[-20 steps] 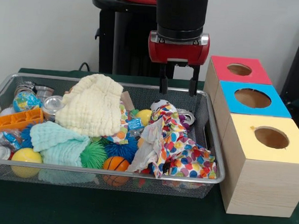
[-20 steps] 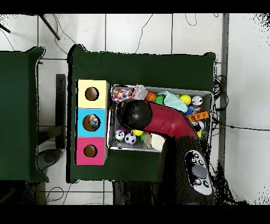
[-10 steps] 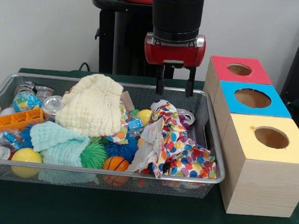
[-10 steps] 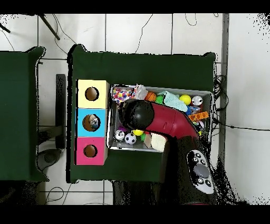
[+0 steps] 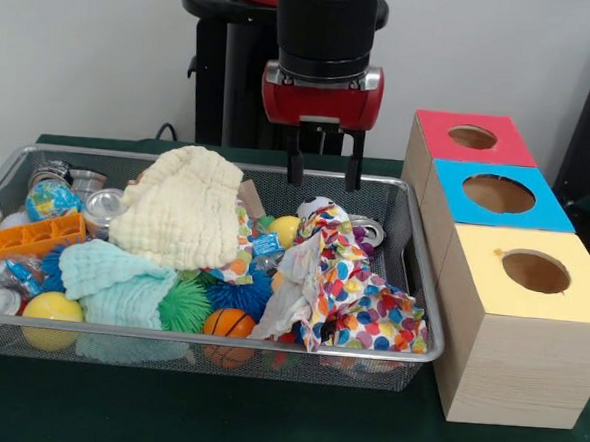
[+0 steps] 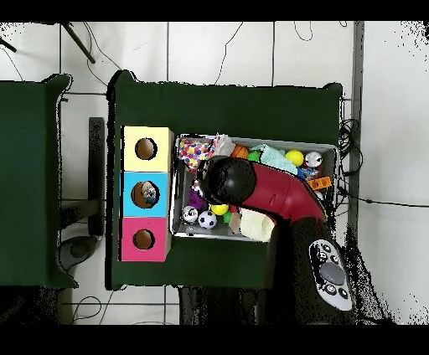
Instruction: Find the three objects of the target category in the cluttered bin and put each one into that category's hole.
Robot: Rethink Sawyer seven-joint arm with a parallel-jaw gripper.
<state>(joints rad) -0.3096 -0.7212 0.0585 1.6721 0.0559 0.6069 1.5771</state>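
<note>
My gripper (image 5: 324,181) hangs open and empty over the middle of the wire bin (image 5: 217,344), well above the clutter, in front of a small soccer ball (image 5: 316,204) and a yellow ball (image 5: 285,229). A cream cloth (image 5: 180,214), a teal cloth (image 5: 116,280) and a polka-dot cloth (image 5: 356,295) cover much of the clutter. An orange basketball (image 5: 229,324), another yellow ball (image 5: 53,308), a globe ball (image 5: 52,200), spiky balls (image 5: 184,307) and cans (image 5: 103,207) show between them. In the overhead view the red arm's black end hides the gripper.
Three wooden boxes with round holes stand beside the bin: red (image 5: 470,139), blue (image 5: 498,194), yellow (image 5: 535,271). From overhead something lies inside the blue box's hole (image 6: 146,194). An orange block tray (image 5: 25,240) lies at the bin's left.
The gripper has moved left in the front view, away from the boxes, staying open and at about the same height. The bin's contents have not moved.
</note>
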